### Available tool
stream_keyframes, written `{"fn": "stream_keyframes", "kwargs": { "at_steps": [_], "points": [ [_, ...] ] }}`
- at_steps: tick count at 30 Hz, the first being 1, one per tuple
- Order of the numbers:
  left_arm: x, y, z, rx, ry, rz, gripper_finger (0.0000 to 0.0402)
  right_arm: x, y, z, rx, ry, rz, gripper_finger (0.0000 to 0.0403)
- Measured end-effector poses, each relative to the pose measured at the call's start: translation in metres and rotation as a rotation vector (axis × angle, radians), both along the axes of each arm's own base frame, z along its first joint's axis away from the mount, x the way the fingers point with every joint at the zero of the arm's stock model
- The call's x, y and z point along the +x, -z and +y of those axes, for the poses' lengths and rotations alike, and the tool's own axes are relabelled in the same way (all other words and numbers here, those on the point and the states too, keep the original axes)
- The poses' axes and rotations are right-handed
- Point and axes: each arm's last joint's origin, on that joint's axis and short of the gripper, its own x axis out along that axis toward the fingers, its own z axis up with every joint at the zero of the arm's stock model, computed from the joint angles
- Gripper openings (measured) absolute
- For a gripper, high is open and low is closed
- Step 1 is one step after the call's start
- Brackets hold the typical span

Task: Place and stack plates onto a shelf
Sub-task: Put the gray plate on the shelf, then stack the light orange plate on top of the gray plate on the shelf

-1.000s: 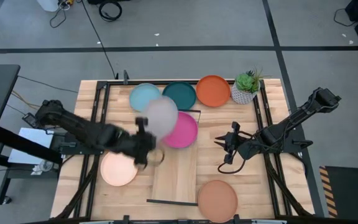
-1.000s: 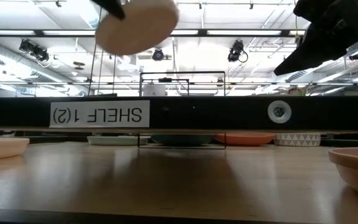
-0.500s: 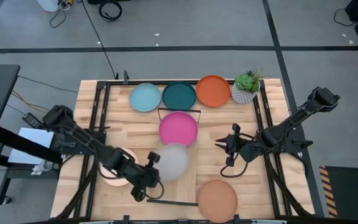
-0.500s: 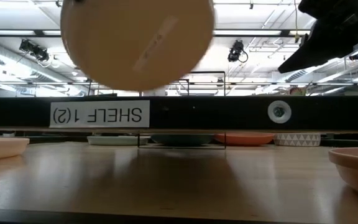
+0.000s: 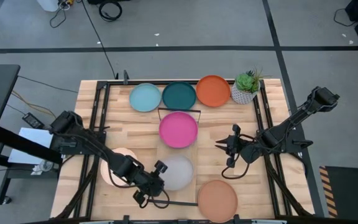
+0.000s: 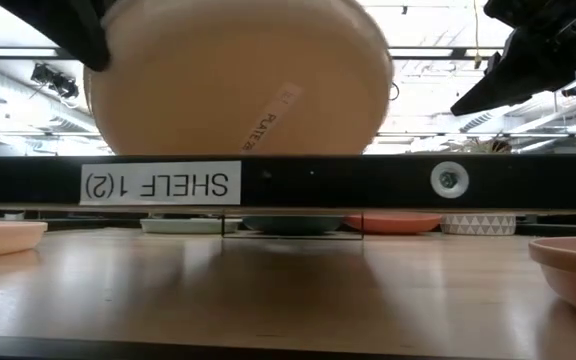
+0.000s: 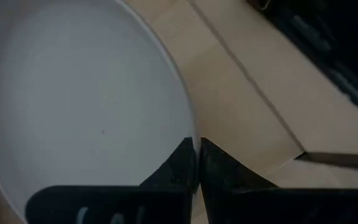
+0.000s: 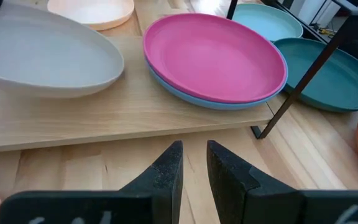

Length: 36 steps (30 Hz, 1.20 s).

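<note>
Light-wood shelf (image 5: pixel 182 152) | left end effector (image 5: pixel 155 184) pinches round matte grey plate (image 5: pixel 176 172)

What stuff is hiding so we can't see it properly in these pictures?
- Blue plate: right wrist view shows only its rim; the round magenta plate covers it.
- Round grey plate: low view shows only its underside, and the dark bar hides whether it touches the long light-wood shelf.
- Cream plate: high view, partly under the left arm.
- Left gripper: left wrist view shows it pinching the grey plate's rim.
</note>
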Motion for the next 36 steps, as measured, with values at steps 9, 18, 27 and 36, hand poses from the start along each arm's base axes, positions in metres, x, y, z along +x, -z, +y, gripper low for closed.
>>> {"fn": "stream_keyframes", "kwargs": {
  "at_steps": [9, 18, 27, 36],
  "points": [
    [0.000, 0.006, -0.002, 0.035, 0.002, 0.009, 0.0051, 0.000, 0.000, 0.000, 0.003, 0.000, -0.004, 0.0078],
    [-0.005, -0.005, 0.002, 0.018, -0.125, -0.021, 0.0136, 0.000, 0.000, 0.000, 0.005, -0.003, -0.004, 0.0078],
    [-0.047, -0.022, 0.017, -0.097, -0.480, 0.177, 0.0119, -0.005, 0.003, 0.011, 0.044, -0.021, -0.004, 0.0078],
    [-0.085, 0.023, 0.019, -0.146, -0.832, 0.280, 0.0104, 0.000, 0.020, 0.026, -0.006, -0.015, 0.010, 0.0078]
  ]
}}
